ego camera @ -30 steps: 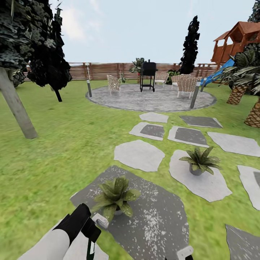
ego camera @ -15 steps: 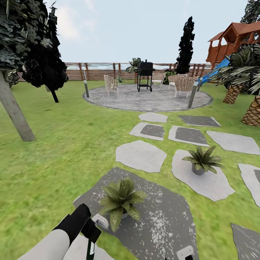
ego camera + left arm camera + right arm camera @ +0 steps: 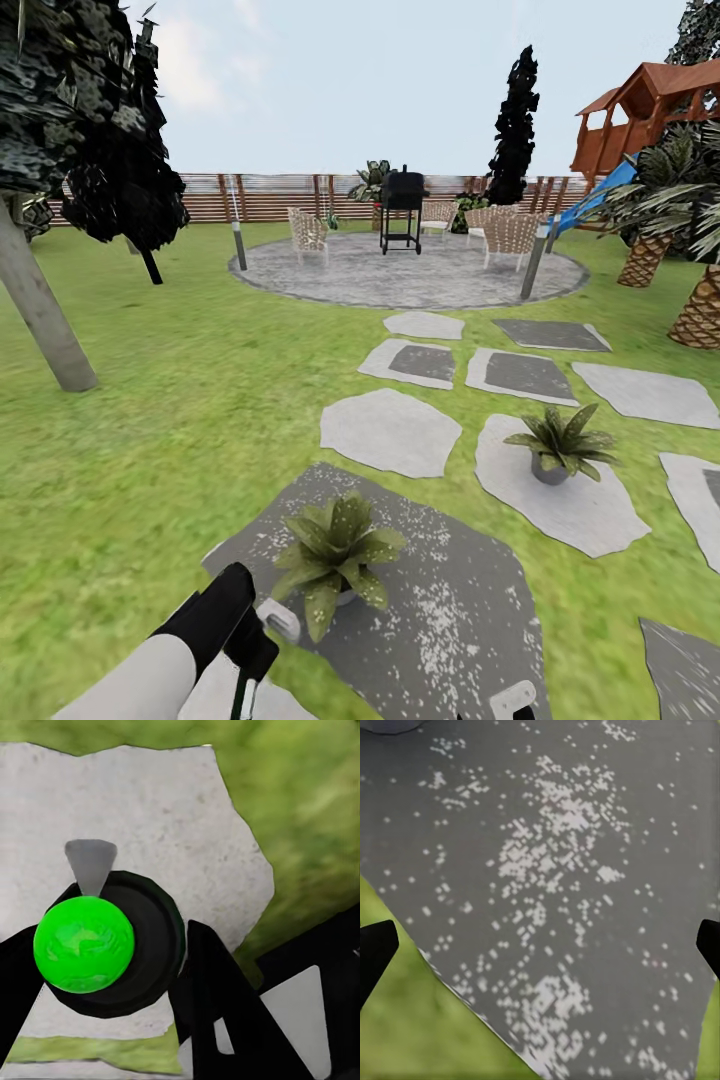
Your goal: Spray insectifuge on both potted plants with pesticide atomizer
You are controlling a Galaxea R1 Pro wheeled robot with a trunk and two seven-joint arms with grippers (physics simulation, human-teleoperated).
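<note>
My left gripper [image 3: 252, 650] is shut on the pesticide atomizer [image 3: 278, 620], low at the left of the head view. The gripper's pale fingertip piece is near the potted plant [image 3: 335, 560], close beside its leaves. In the left wrist view the dark bottle [image 3: 146, 922] sits between the black fingers [image 3: 225, 1005], with a green ball on it and a grey nozzle cone over pale stone. The second potted plant [image 3: 560, 445] stands on a pale stone further right. My right gripper [image 3: 540, 945] is open over the dark speckled stone [image 3: 562, 870], its fingertips wide apart.
Stepping stones [image 3: 390, 430] lead across the lawn to a round paved patio [image 3: 410, 270] with a black grill [image 3: 402, 205] and wicker chairs. A tree trunk [image 3: 40, 310] leans at the left, palms [image 3: 700, 310] and a wooden playhouse stand right. A slatted fence [image 3: 280, 195] closes the back.
The whole picture shifted a little between the oldest frame and half a second ago, so the camera moved. Since then my left gripper and the atomizer have dipped slightly.
</note>
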